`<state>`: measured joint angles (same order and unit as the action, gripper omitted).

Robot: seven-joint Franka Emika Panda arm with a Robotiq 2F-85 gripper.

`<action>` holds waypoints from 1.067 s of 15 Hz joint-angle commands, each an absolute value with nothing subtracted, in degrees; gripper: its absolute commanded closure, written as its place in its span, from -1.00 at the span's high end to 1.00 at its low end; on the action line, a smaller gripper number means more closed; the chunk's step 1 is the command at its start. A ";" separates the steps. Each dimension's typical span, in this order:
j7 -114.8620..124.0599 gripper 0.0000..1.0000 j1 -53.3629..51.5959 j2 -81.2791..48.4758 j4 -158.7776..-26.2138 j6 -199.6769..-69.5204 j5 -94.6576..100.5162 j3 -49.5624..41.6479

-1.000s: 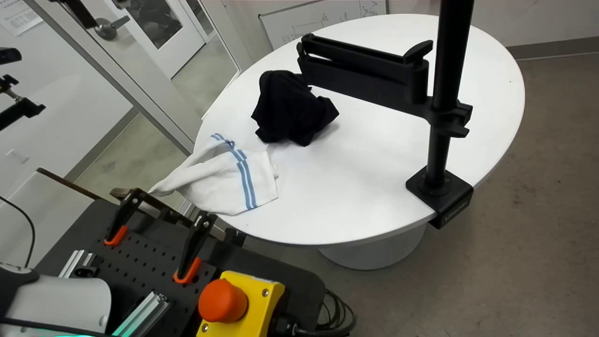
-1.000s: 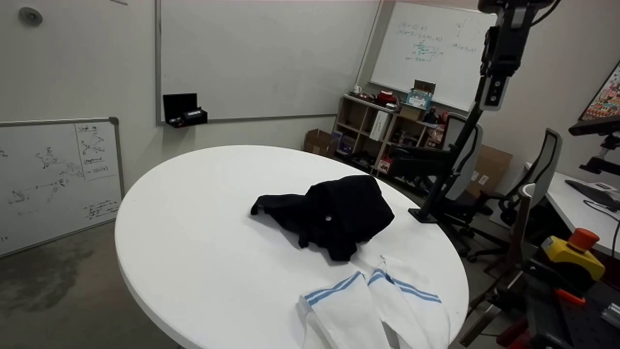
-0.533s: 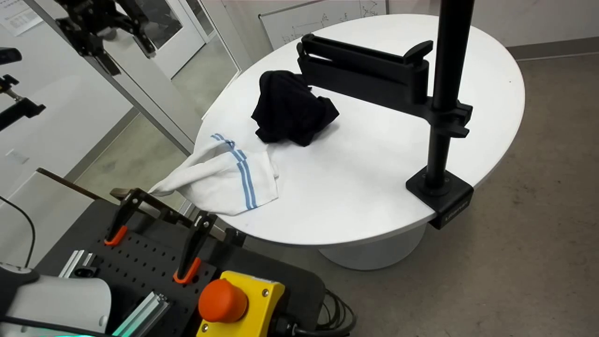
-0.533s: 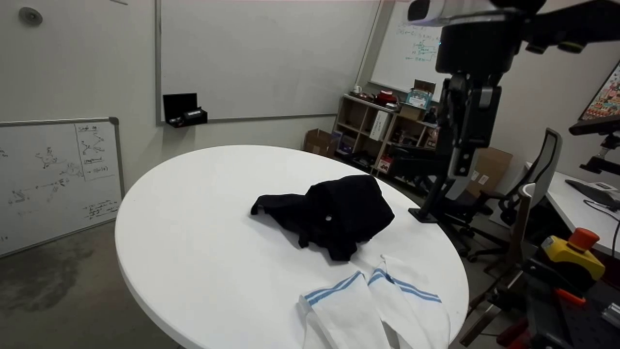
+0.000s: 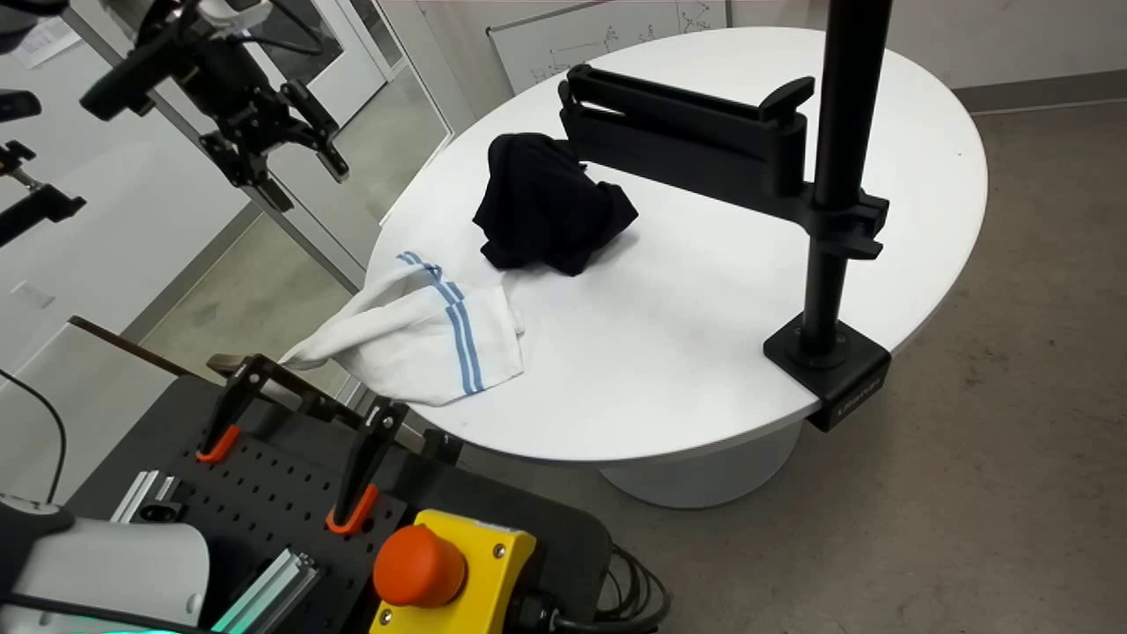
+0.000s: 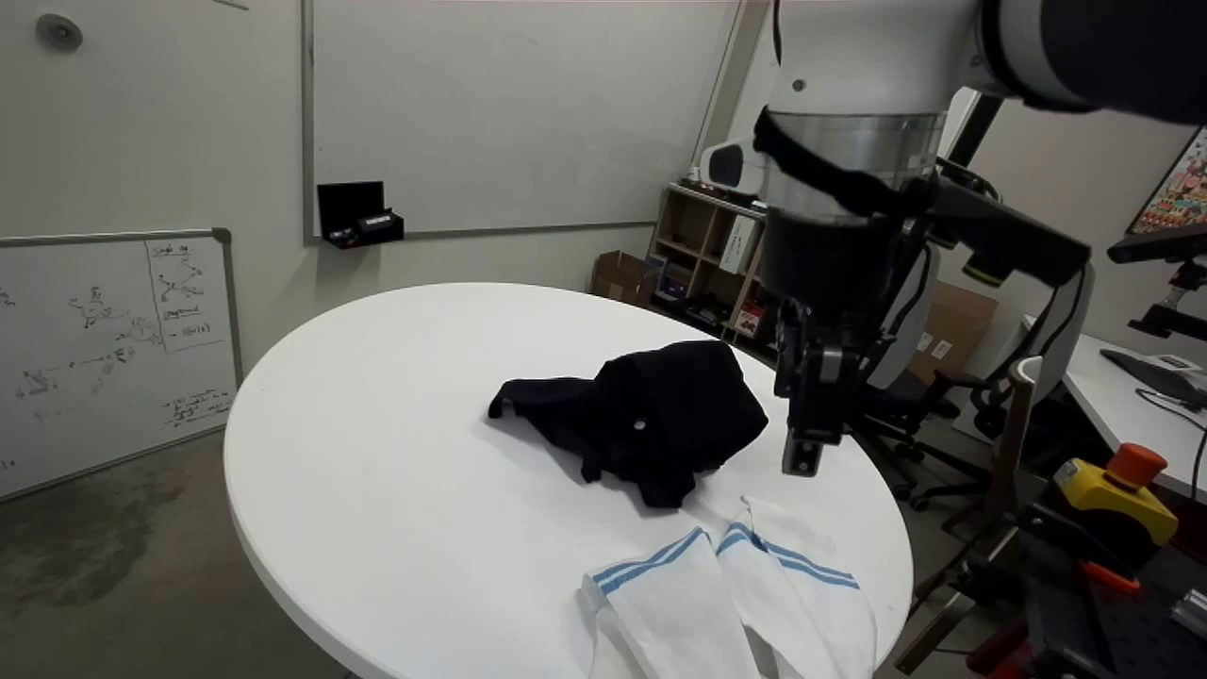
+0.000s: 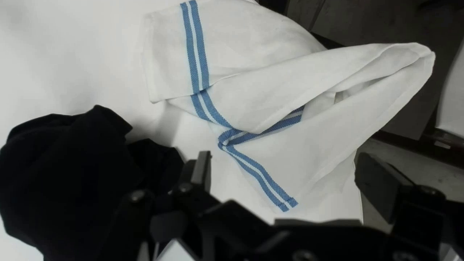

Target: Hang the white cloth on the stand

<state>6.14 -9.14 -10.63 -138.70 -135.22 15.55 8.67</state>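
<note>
The white cloth [image 5: 414, 339] with blue stripes lies rumpled on the round white table [image 5: 669, 379], one end reaching over its edge. It also shows in an exterior view [image 6: 688, 604] and in the wrist view [image 7: 253, 54]. The stand is a black pole [image 5: 850, 88] clamped to the table edge, with a folded black arm [image 5: 687, 132]. In an exterior view my gripper [image 6: 801, 457] mostly covers the stand. My gripper [image 5: 310, 182] is open and empty, above and apart from the cloth. In the wrist view the cloth's striped corner shows between the spread fingers [image 7: 286, 177].
A dark cloth [image 5: 550, 207] lies in a heap beside the white cloth, and shows in the wrist view [image 7: 65, 174]. A yellow box with a red button [image 5: 458, 563] and black clamps with orange grips [image 5: 361, 467] sit on the robot's mount by the table.
My gripper has come into view from above and moved down toward the white cloth, with its fingers apart. Both cloths and the stand have not moved.
</note>
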 commanded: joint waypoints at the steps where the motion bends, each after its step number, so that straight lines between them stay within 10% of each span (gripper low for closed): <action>1: 12.39 1.00 -11.66 -16.02 -136.81 -137.66 20.23 7.28; 16: 34.47 1.00 -23.47 -26.73 -133.66 -143.54 34.86 -1.71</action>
<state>26.63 -19.02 -25.59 -134.74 -140.80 30.00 1.39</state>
